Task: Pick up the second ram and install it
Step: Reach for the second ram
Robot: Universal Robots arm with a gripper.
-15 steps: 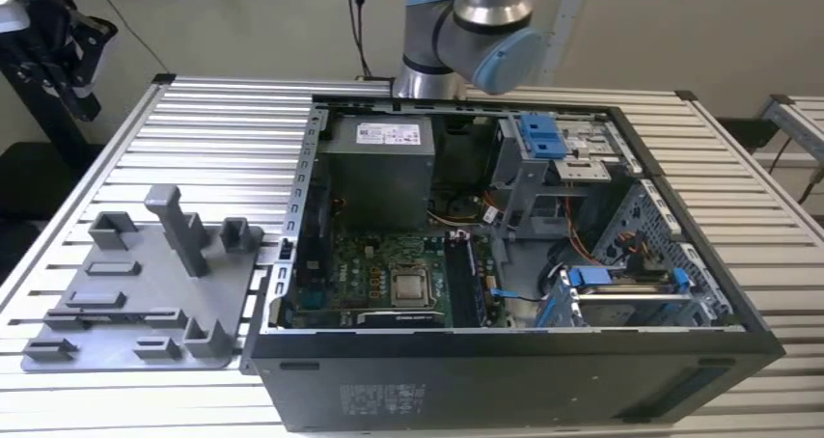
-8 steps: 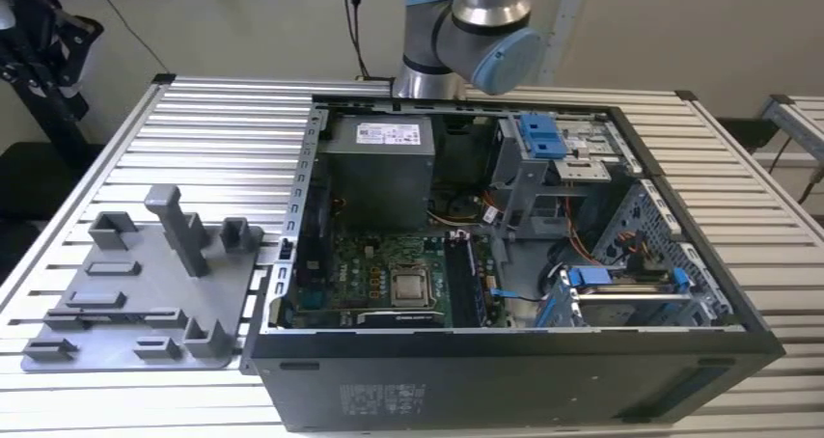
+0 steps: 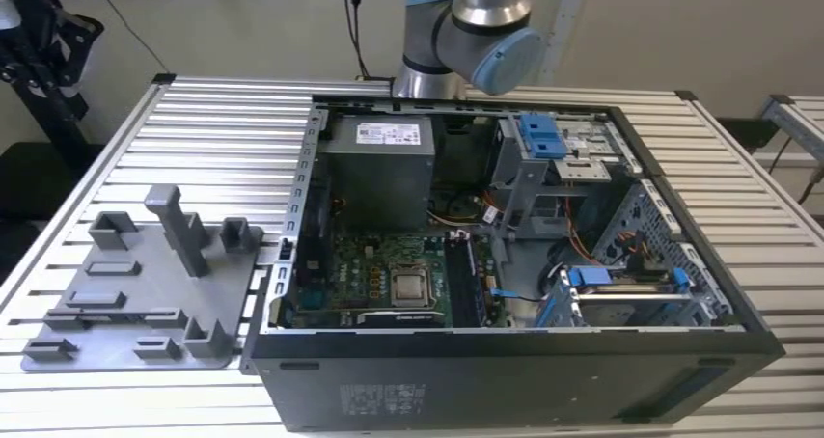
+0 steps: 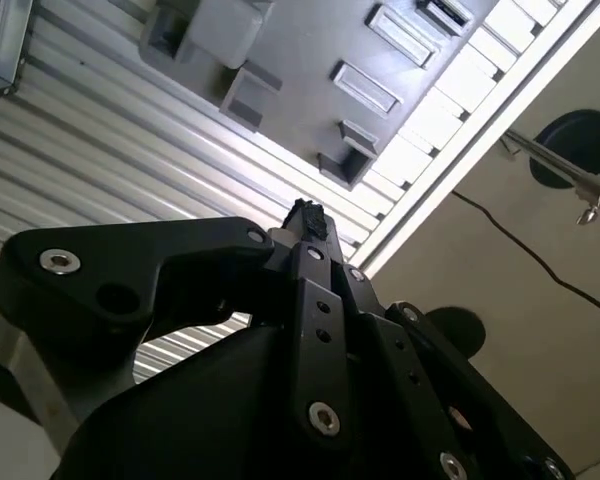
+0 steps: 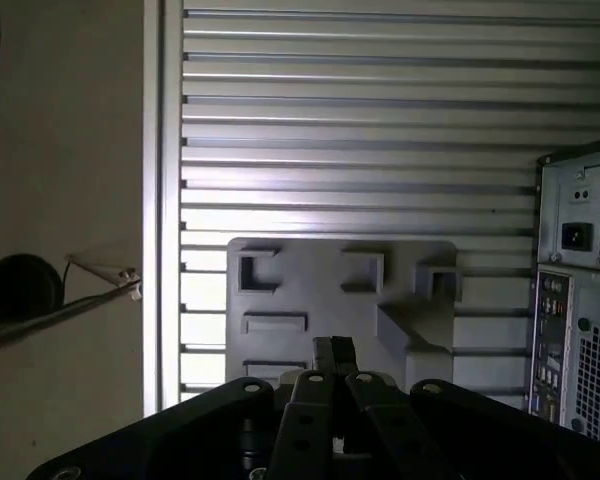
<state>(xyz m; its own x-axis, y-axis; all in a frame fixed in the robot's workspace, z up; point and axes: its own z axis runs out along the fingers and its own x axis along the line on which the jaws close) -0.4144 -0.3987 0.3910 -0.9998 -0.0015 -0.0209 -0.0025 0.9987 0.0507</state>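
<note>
Black claw (image 5: 332,352) of mine was pinched together, empty, above the grey fixture plate (image 5: 310,290). Couldn't tell where the second ram sat. Dropping like that, I'd probably have jabbed a post (image 5: 395,322), or nicked the PC case (image 5: 570,300) beyond.

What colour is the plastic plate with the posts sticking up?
Plain grey all over. The plastic plate shows best in the exterior view.

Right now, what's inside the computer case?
In the exterior view the case holds a green motherboard, a grey power supply and blue-latched drive bays. Whatever lies under the power supply or just behind the near wall is covered.
</note>
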